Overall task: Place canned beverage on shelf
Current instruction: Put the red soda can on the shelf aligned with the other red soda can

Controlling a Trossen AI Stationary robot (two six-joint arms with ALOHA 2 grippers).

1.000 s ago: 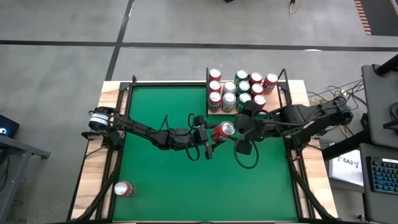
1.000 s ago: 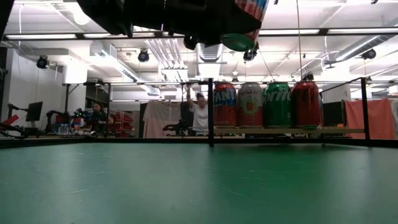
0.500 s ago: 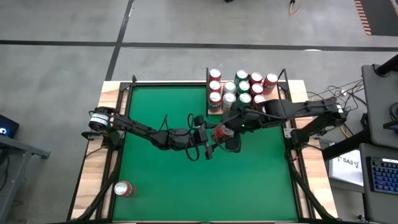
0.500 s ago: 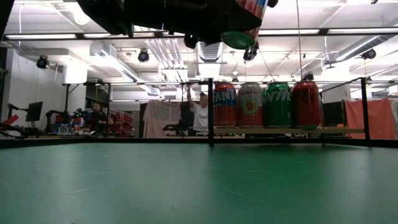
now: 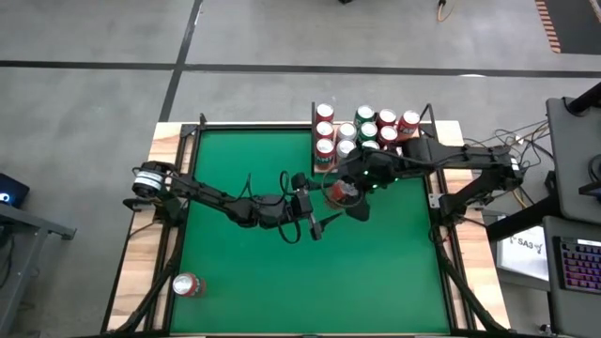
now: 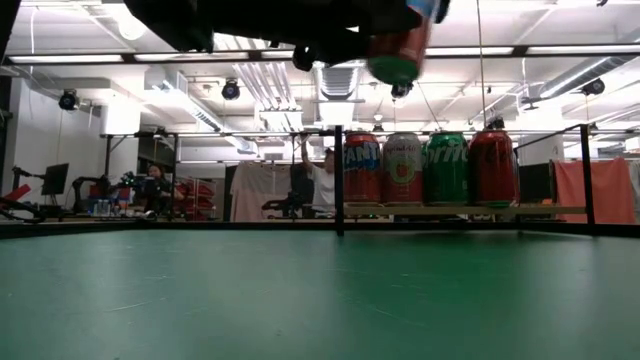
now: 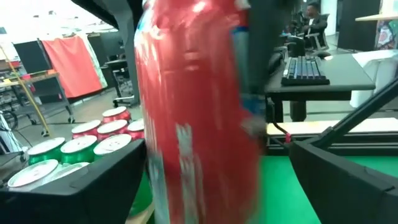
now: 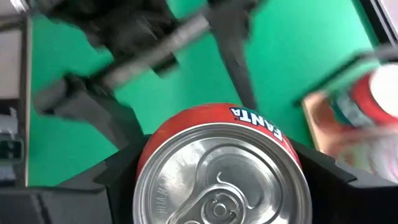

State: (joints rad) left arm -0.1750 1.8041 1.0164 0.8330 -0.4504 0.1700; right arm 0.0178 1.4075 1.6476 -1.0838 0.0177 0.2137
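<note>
**Red can passing between two grippers above the table**

Above the middle of the green table (image 5: pixel 244 272), a red Fanta can (image 5: pixel 342 192) is hanging in the air, near the front edge of the shelf (image 5: pixel 324 167). The right gripper (image 5: pixel 355 192) is standing around the can, with its fingers on both sides of the can's top in the right wrist view. The left gripper (image 5: pixel 319 208) is sitting just beside the can with its jaws spread wide, so it is no longer pressing it. The shelf is already carrying many upright cans (image 5: pixel 366 131). A second red can (image 5: pixel 186 284) is standing near the table's front left corner.

The risk, I think, is the exchange itself: if the right fingers are not yet gripping firmly, the can may slip and fall. Later, it may knock the crowded cans.
</note>
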